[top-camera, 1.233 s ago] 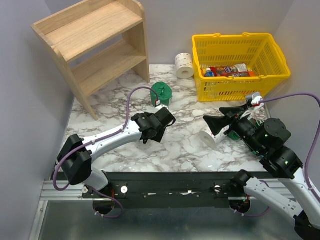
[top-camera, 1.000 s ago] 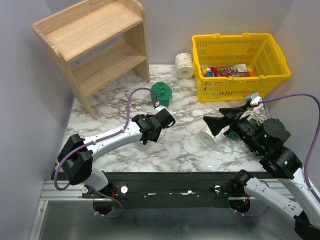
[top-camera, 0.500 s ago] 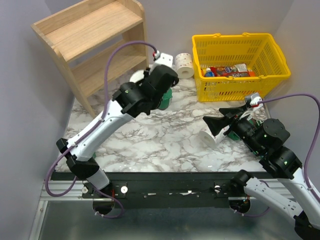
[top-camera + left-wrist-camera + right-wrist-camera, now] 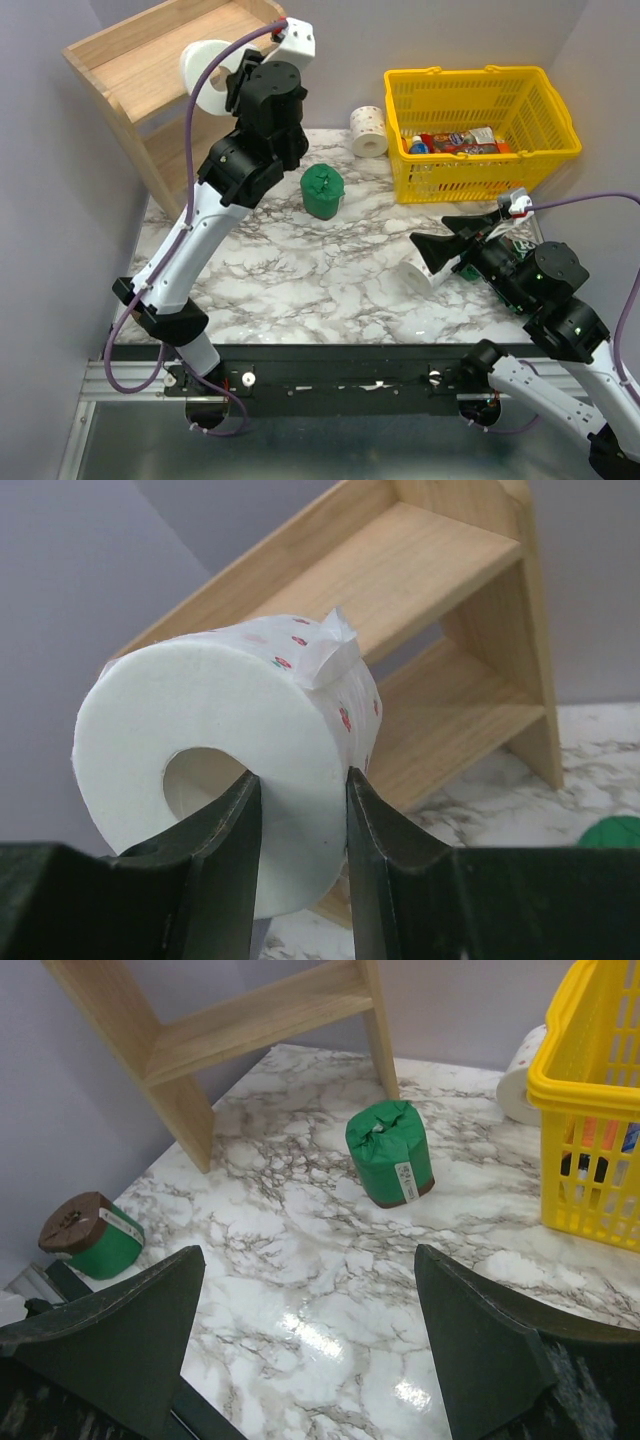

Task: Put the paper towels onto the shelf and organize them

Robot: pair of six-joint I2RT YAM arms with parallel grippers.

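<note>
at the shelf (image 4: 160, 62) top, left gripper (image 4: 298, 785) has raised its clamped white roll (image 4: 245, 705); right gripper (image 4: 310, 1252) gapes.

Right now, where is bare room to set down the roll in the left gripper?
Both boards of the shelf look bare; the top one is close to the white roll in the left gripper. On the table, the marble between the shelf's foot and the green roll is free. Crowded: between the yellow basket and the right gripper.

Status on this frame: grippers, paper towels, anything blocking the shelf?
Left gripper shut on white spotted roll, high beside shelf. Right gripper open, empty. Top tier looks unobstructed.
</note>
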